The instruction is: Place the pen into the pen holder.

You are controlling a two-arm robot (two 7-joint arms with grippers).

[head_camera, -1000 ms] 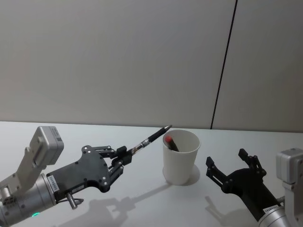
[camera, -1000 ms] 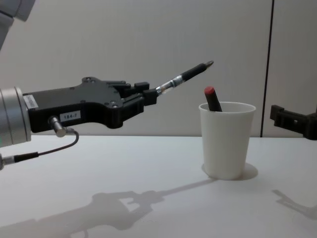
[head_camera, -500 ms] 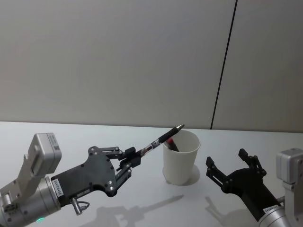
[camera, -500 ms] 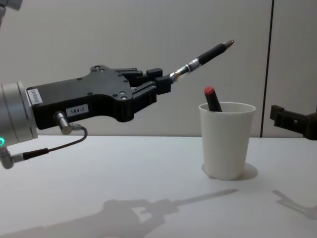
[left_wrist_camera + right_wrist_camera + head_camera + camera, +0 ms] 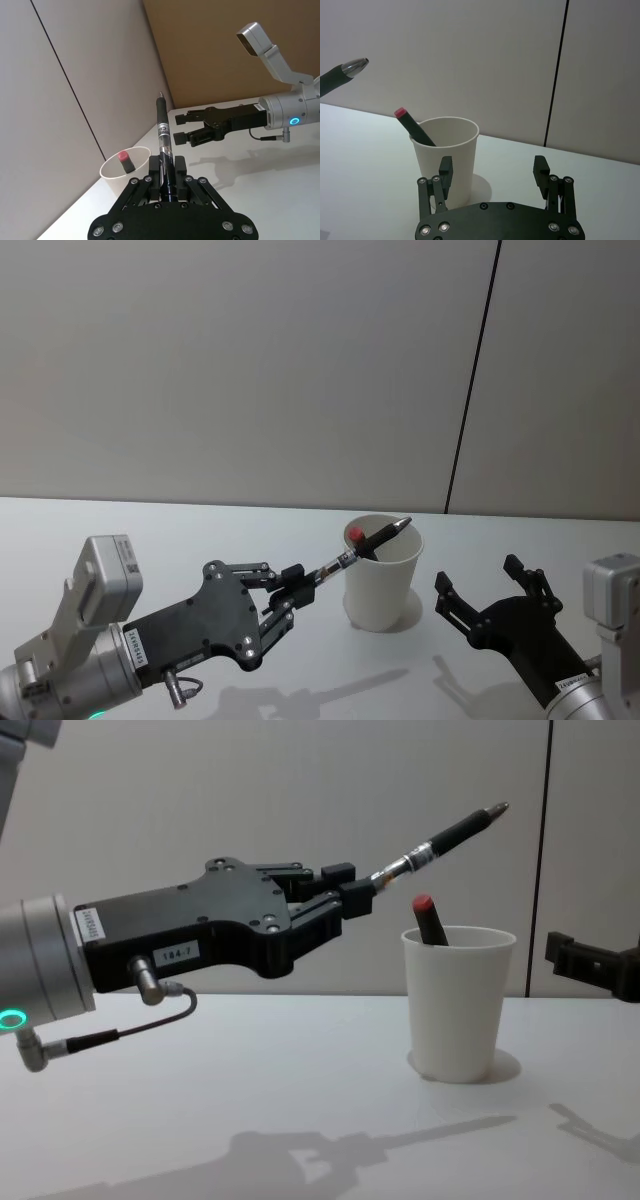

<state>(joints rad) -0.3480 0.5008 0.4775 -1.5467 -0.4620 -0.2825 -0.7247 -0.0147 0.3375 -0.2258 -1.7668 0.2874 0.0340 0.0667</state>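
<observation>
The pen (image 5: 375, 537) is black with a silver tip, and my left gripper (image 5: 298, 580) is shut on its rear end. It slants upward, and its tip hangs in front of the pen holder (image 5: 382, 585), a white paper cup standing on the table. In the chest view the pen (image 5: 450, 828) is clearly higher than the cup's rim (image 5: 458, 932). A dark marker with a red cap (image 5: 428, 918) leans inside the cup. My right gripper (image 5: 480, 576) rests open to the right of the cup, holding nothing.
The white table (image 5: 150, 530) stretches left of and in front of the cup. A grey wall with a dark vertical seam (image 5: 470, 390) stands close behind the table.
My left gripper has carried the pen to the right and upward, bringing its tip farther across in front of the cup. The right arm has stayed still.
</observation>
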